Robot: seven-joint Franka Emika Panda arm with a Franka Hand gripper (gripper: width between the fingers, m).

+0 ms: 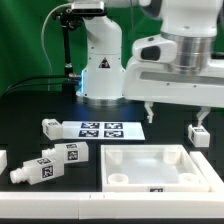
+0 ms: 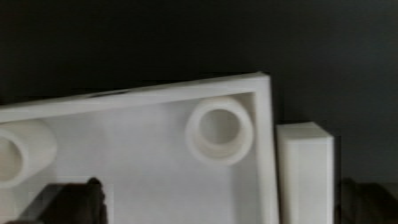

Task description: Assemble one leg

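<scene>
My gripper point(image 1: 176, 113) hangs open and empty above the far right part of the large white tray-like panel point(image 1: 160, 166). One white leg point(image 1: 199, 132) stands just beyond the panel's right corner, near one fingertip point(image 1: 206, 116). In the wrist view the panel's corner with a round hole point(image 2: 221, 131) fills the middle, and a white frame rail lies right beside the panel's edge. Both sit between the dark fingertips point(image 2: 71, 204) of the open gripper point(image 2: 222, 212). Several more tagged legs lie at the exterior view's left point(image 1: 64, 154).
The marker board point(image 1: 100, 128) lies flat in front of the robot base point(image 1: 100, 62). One leg point(image 1: 52, 126) lies beside it, another point(image 1: 34, 171) near the table's front, and one point(image 1: 3, 160) at the left edge. A green backdrop is behind.
</scene>
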